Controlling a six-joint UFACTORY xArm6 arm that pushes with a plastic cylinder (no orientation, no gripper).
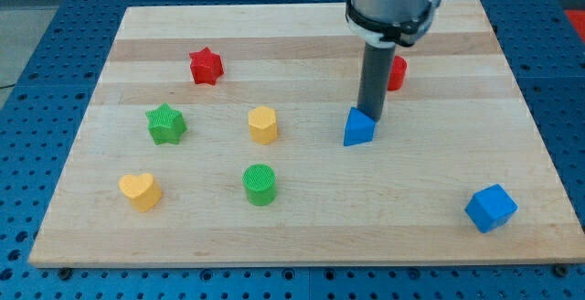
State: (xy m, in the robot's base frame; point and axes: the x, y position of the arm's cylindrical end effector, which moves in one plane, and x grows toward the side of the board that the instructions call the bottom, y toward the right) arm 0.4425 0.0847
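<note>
My tip (370, 115) comes down at the upper right of the board and rests against the top back of the blue triangular block (358, 128). A red block (397, 72) sits just behind the rod to its right, partly hidden, so its shape is unclear. A yellow hexagonal block (262, 124) lies to the left of the blue triangle. Below that stands a green cylinder (260, 184).
A red star (207, 65) is at the upper left, a green star (165, 123) at mid left, a yellow heart (140, 190) at the lower left. A blue cube (490, 208) sits near the lower right corner. The wooden board (302, 231) lies on a blue perforated table.
</note>
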